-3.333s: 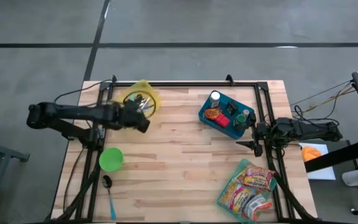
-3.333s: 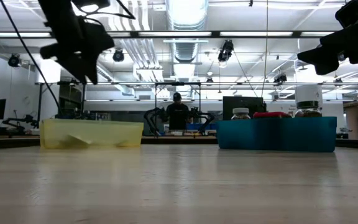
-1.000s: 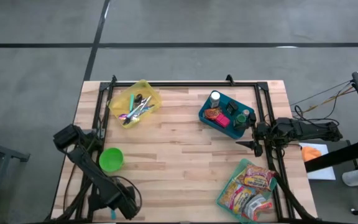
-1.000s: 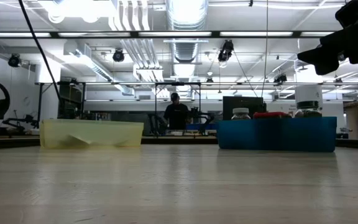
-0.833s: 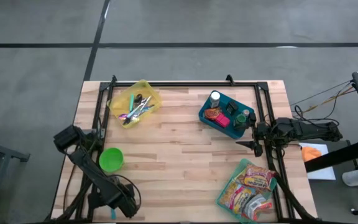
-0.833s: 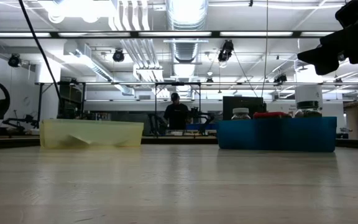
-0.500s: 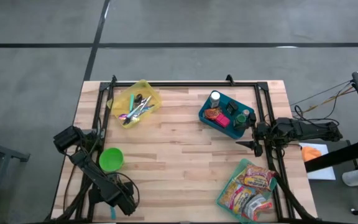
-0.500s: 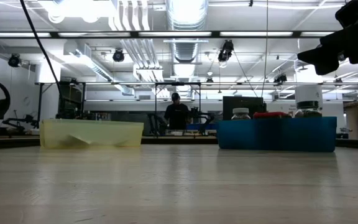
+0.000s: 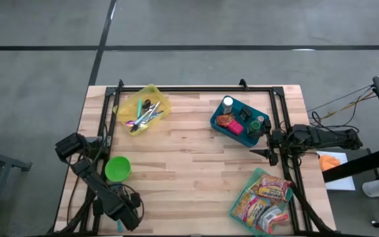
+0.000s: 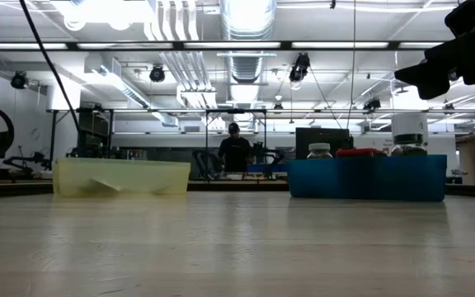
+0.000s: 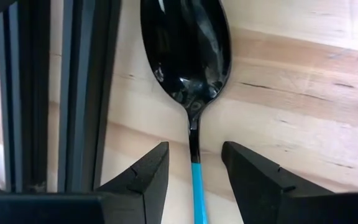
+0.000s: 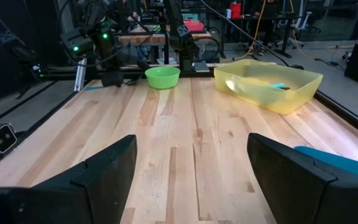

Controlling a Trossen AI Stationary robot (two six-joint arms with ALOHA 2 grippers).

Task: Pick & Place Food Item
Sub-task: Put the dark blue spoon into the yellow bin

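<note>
We see the left gripper (image 11: 193, 177) down at the table's near-left corner, its two dark fingers (image 11: 146, 176) parted and standing one on each side of the handle of a spoon (image 11: 188, 59), with bare wood showing between each fingertip and the handle, so the claw is open and touches nothing that we can make out. The spoon lies flat on the wooden table (image 11: 303, 81), just beside the dark frame rail (image 11: 73, 93). Its glossy black bowl points away from the gripper, and its long axis runs straight between the fingers, parallel to the rail; the thin black neck turns to a blue handle (image 11: 198, 196) right at the fingertips. From above, the left gripper (image 9: 125, 212) sits near the green bowl (image 9: 117, 168), hiding the spoon. The right gripper (image 9: 263, 147) waits at the table's right edge, just beside the blue bin (image 9: 239, 121), its fingers (image 12: 98, 171) spread wide and holding nothing.
</note>
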